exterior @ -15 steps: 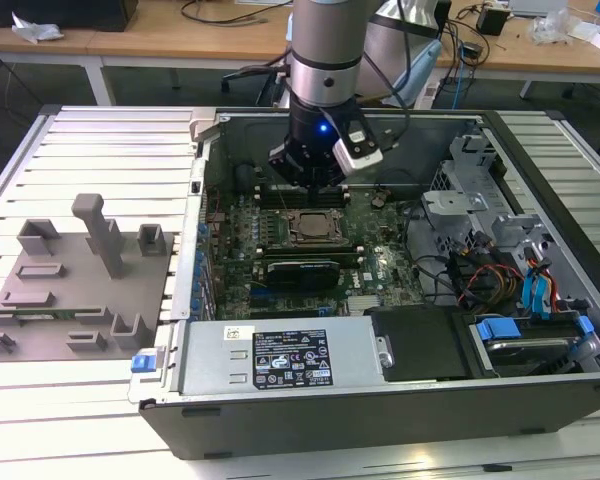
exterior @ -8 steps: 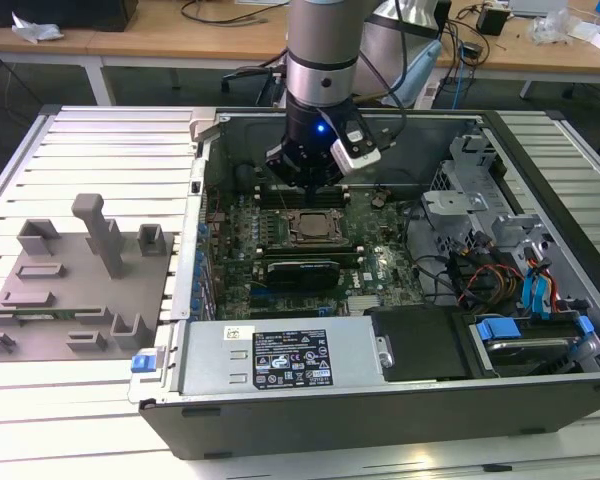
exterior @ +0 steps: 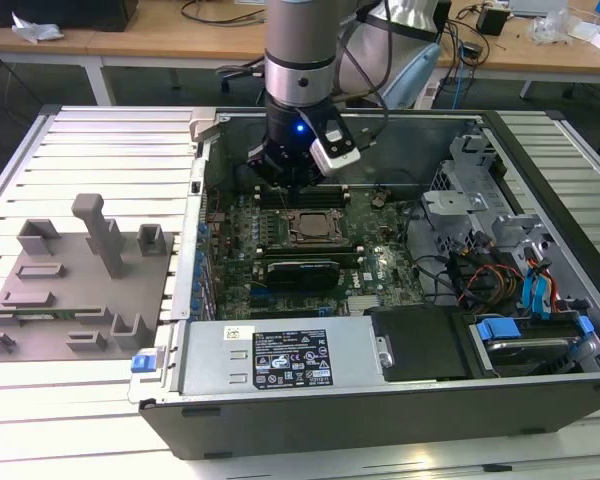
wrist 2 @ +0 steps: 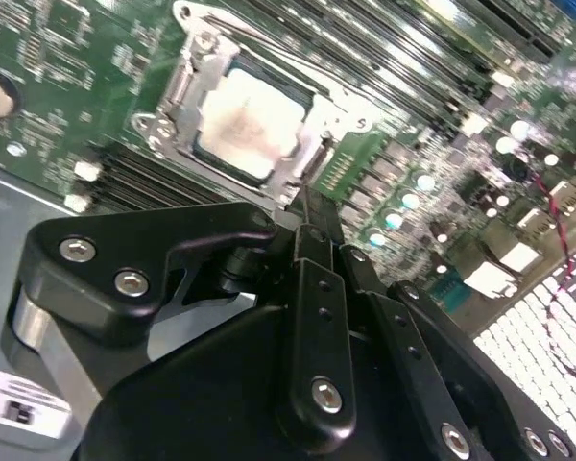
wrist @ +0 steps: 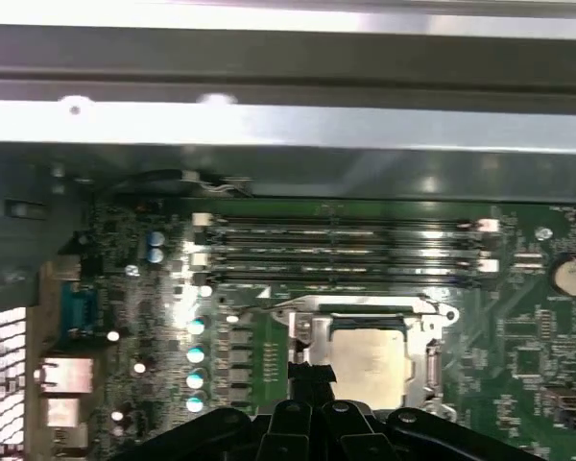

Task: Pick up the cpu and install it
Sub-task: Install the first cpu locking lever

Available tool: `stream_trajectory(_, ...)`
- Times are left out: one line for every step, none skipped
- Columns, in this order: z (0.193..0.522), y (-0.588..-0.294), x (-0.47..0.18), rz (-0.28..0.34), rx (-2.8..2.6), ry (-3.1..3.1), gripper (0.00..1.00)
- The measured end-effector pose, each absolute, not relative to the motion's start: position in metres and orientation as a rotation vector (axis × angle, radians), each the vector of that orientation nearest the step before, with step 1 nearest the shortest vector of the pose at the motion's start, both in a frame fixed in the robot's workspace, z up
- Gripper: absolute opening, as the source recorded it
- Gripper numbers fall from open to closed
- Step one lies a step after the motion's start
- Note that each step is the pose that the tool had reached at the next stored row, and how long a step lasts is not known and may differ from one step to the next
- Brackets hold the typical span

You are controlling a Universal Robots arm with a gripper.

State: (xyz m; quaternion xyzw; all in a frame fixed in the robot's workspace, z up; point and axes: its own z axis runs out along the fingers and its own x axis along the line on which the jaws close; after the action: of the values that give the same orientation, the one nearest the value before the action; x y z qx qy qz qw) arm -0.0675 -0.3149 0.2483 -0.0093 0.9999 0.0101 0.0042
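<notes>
**Operator:** Item one, the claw?

**Clerk:** Your claw [exterior: 294,188] hangs inside the open computer case [exterior: 540,180], low over the green board [exterior: 375,250]. In the second wrist view its fingertips [wrist 2: 305,206] are pinched together, with nothing between them.

**Operator:** Item two, the chip?

**Clerk:** You'll find the chip [wrist 2: 248,125] lying flat in its socket frame [wrist 2: 187,91], silvery top up, just beyond the claw tip and apart from it. In the first wrist view it sits near the memory slots [wrist: 346,245].

**Operator:** Sundries?

**Clerk:** One grey box [exterior: 280,360] with a large black label, along the case edge nearest your exterior camera. One grey moulded tray [exterior: 80,285] lies outside the case, on the exterior view's left.
</notes>
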Motion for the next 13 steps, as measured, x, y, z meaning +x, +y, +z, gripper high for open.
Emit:
stream_trajectory(0.248, -0.315, -0.071, 0.031, -0.03, 3.133, 0.11)
stream_trajectory(0.248, -0.315, -0.074, 0.032, -0.03, 3.133, 0.11)
stream_trajectory(0.248, -0.315, -0.08, 0.031, -0.031, 3.133, 0.11)
stream_trajectory(0.248, -0.315, -0.083, 0.032, -0.031, 3.133, 0.11)
stream_trajectory(0.248, -0.315, -0.086, 0.032, -0.032, 3.133, 0.11)
stream_trajectory(0.248, -0.315, -0.091, 0.031, -0.032, 3.133, 0.11)
stream_trajectory(0.248, -0.315, -0.094, 0.032, -0.033, 3.133, 0.11)
stream_trajectory(0.248, -0.315, -0.097, 0.032, -0.033, 3.133, 0.11)
stream_trajectory(0.248, -0.315, -0.101, 0.033, -0.036, 3.133, 0.11)
stream_trajectory(0.248, -0.315, -0.102, 0.037, -0.038, 3.133, 0.11)
stream_trajectory(0.248, -0.315, -0.103, 0.043, -0.04, 3.133, 0.11)
stream_trajectory(0.248, -0.315, -0.104, 0.055, -0.045, 3.132, 0.11)
stream_trajectory(0.248, -0.315, -0.104, 0.066, -0.047, 3.132, 0.11)
